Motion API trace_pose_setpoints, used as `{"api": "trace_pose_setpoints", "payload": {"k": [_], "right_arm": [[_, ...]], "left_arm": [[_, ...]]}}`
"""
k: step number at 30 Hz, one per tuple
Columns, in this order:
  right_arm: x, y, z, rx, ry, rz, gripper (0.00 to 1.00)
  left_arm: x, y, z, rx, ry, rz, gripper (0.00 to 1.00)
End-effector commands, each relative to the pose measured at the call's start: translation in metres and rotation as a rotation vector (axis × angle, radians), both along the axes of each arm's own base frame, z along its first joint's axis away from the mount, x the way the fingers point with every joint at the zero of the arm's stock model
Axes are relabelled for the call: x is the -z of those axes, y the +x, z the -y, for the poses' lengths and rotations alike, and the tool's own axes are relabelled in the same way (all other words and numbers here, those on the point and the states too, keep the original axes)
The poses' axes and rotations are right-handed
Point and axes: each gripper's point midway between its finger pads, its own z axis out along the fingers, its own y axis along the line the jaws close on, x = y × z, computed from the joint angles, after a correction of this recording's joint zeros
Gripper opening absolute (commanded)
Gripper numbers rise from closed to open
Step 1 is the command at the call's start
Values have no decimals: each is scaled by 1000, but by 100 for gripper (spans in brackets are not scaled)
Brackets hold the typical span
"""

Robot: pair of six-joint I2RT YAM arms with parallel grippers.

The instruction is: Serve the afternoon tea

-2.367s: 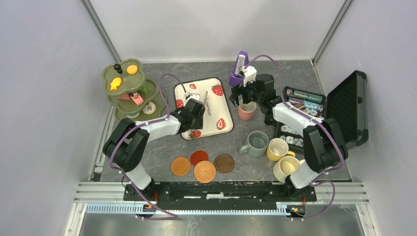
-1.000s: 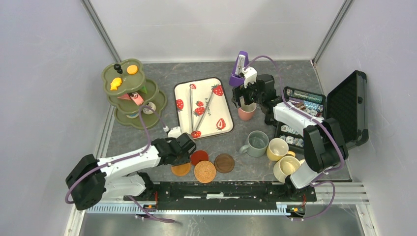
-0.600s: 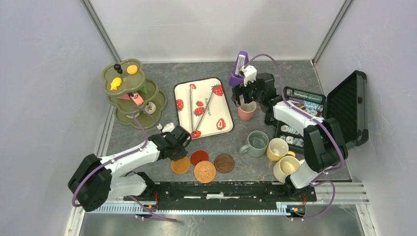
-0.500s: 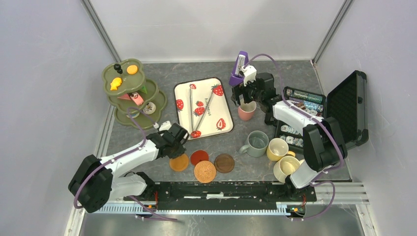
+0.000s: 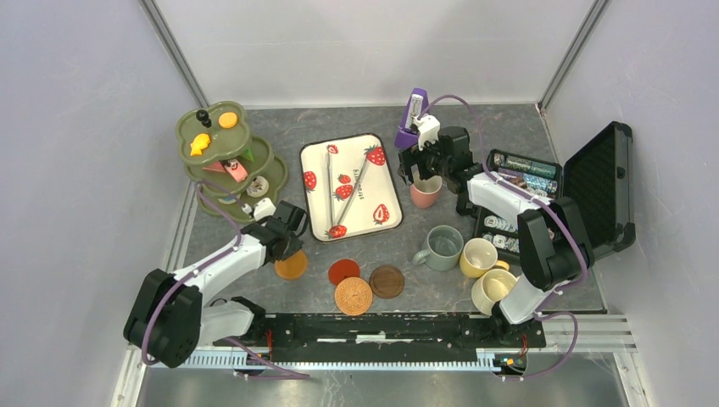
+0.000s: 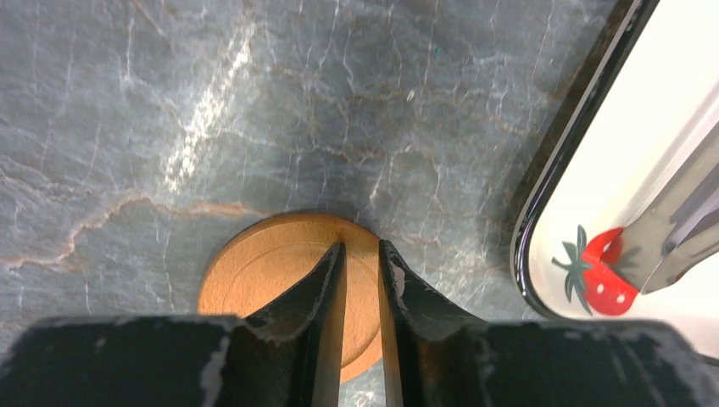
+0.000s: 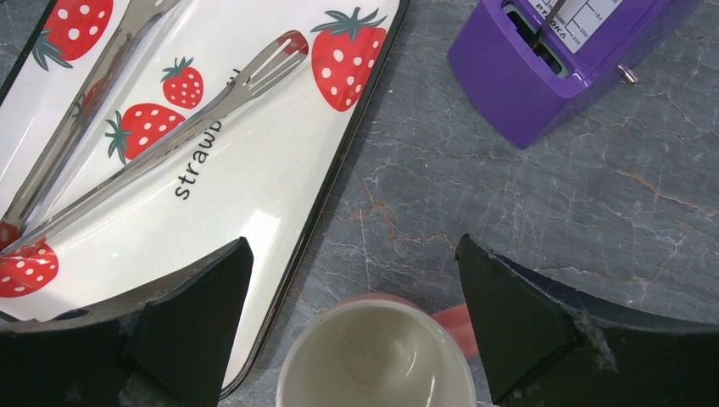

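Pinching an orange coaster by its rim at lower left, the left claw is nearly closed; the right claw gapes empty over the pink mug, seemingly ready to grasp.

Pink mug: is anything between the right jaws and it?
Nothing visible. The right gripper hangs over the pink mug with its jaws open and lined up on it. The tray and metronome sit beside it, not between.

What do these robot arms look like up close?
The left arm and right arm have white links, chunky black joints and a looping purple cable. The left pincer and right pincer each have two black wedge-shaped fingers with scuffed edges.
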Motion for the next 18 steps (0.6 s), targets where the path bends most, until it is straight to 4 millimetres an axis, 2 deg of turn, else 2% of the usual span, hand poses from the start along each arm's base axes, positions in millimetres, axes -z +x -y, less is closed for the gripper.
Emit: {"api": "trace_pose_setpoints", "payload": {"k": [1, 7, 18], "right_arm": [[-22, 15, -4, 3, 22, 56, 98], [-20, 15, -5, -2, 27, 51, 98], [-17, 18, -10, -15, 39, 43, 98]], "left_arm": [[-3, 25, -14, 1, 75, 60, 28], [-6, 53, -19, 6, 106, 62, 27], [-15, 96, -18, 55, 116, 73, 24]]}}
